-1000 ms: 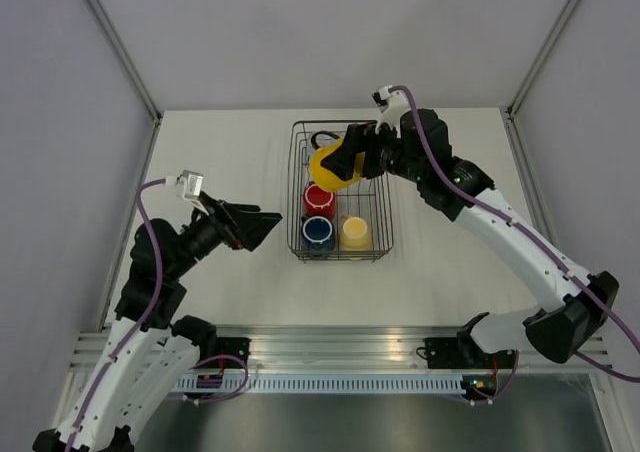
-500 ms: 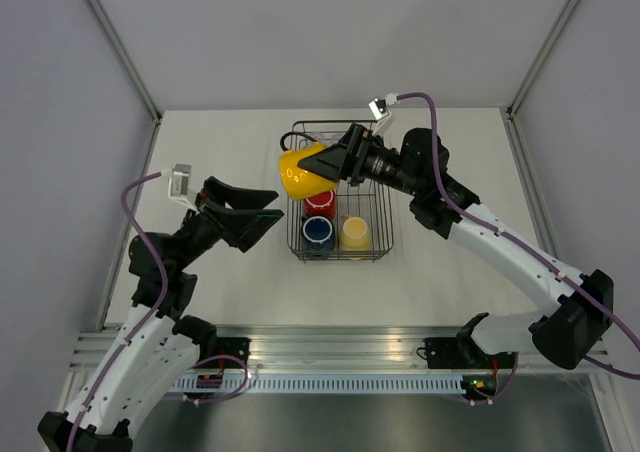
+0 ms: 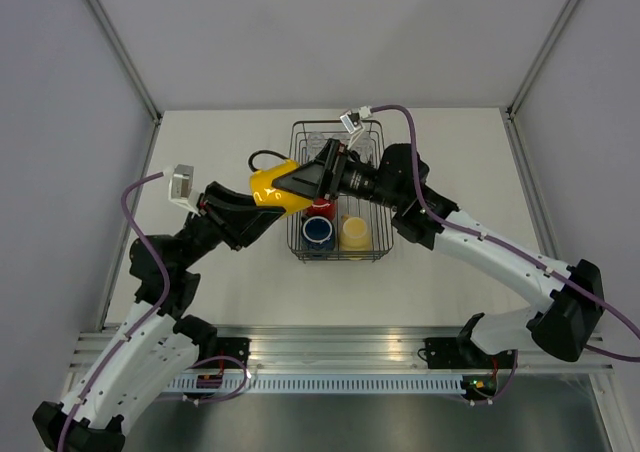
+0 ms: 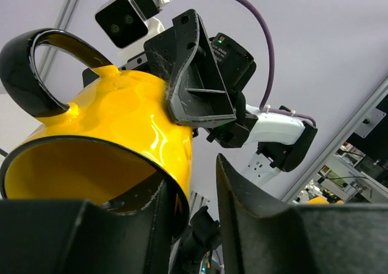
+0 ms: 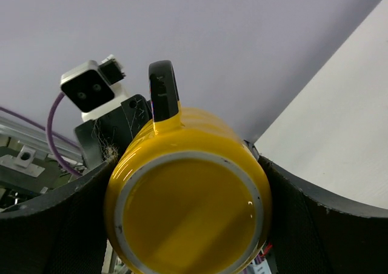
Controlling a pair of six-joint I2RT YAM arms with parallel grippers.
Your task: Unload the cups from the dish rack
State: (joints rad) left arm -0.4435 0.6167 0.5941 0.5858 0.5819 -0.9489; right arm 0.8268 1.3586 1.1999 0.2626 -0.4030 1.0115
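Note:
An orange-yellow mug (image 3: 272, 184) with a black handle hangs in the air left of the dish rack (image 3: 384, 234), lying on its side. My right gripper (image 3: 303, 181) is shut on its body, base toward the right wrist camera (image 5: 188, 216). My left gripper (image 3: 255, 205) meets it from the left. In the left wrist view one of its fingers (image 4: 136, 225) is inside the mug (image 4: 121, 122) and the other stands outside the rim with a gap. A red mug (image 3: 321, 208), a dark blue mug (image 3: 318, 230) and a pale cream mug (image 3: 353, 232) stand in the rack.
Clear glasses (image 3: 313, 135) show faintly at the rack's far end. The rack sits mid-table on a white top. Grey walls and metal frame posts close in the sides and back. The two arms nearly touch above the table's left half.
My right gripper has carried the orange-yellow mug up out of the rack and leftward. My left gripper has moved right to meet it and narrowed its jaws over the rim.

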